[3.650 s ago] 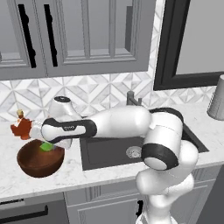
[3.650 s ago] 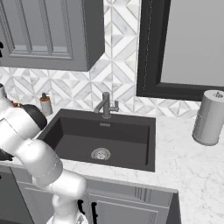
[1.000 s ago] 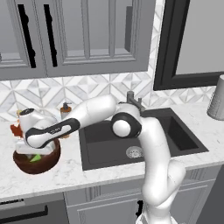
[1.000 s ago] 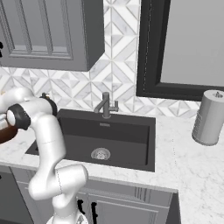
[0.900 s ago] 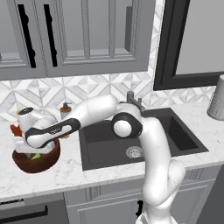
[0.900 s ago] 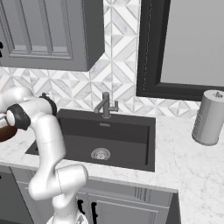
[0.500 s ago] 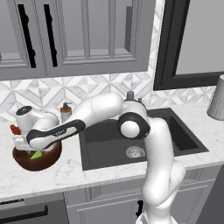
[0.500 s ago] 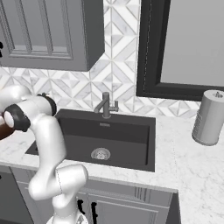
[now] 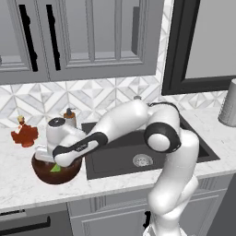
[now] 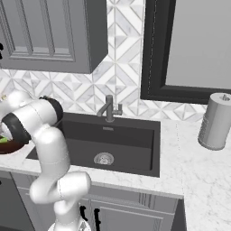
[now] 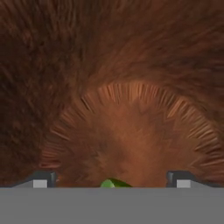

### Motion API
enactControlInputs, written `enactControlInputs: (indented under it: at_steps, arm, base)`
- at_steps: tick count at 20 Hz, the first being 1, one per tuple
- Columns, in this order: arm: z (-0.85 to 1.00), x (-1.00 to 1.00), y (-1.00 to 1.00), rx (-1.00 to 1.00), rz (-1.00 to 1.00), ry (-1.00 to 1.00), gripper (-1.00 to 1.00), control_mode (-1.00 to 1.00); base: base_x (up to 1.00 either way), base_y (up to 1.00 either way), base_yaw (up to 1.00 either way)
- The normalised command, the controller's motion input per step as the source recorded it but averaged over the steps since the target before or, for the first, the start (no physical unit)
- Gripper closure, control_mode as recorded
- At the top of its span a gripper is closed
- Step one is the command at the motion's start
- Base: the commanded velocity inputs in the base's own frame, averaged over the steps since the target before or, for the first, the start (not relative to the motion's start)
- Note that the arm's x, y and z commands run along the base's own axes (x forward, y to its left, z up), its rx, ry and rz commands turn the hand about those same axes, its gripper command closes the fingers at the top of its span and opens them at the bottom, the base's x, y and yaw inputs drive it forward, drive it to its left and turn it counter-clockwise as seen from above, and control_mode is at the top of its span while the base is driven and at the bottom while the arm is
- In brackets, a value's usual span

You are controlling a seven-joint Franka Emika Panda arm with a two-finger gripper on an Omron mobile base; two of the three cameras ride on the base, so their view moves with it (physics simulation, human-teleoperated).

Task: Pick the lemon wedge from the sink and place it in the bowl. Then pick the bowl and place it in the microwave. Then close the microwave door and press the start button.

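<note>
Now lemon wedge (image 9: 56, 168) tip-up inside bowl (image 9: 64, 174), wide-spread pincer (image 11: 112, 178) above.

The lemon wedge (image 9: 56, 168) lies in the bowl (image 9: 57, 174), left of the sink (image 9: 138, 152).

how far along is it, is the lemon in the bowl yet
Done: the lemon wedge lies inside the bowl, left of the sink.
In hand: nothing; the gripper sits low in the bowl with its jaws wide apart, the wedge loose between the fingertips.
Left: grasping the bowl, putting it in the microwave, shutting the door and pressing start.
</note>
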Motion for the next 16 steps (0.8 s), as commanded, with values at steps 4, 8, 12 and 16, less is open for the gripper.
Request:
enactControlInputs:
  at_steps: [4,8,12,16]
  arm:
    - [-0.90,0.97,0.74,0.02,0.07,0.00,-1.00,-1.00]
    - [0.05,0.37,0.54,0.08,0.04,-0.30,-1.00,-1.00]
    - [-0.04,0.26,0.61,0.01,0.00,-0.16,-1.00,-1.00]
    - [-0.03,-0.47,0.19,0.00,-0.01,-0.06,-1.00,-1.00]
  base:
    - [0.00,0.00,0.00]
    - [0.00,0.00,0.00]
    - [0.00,0.00,0.00]
    - [0.00,0.00,0.00]
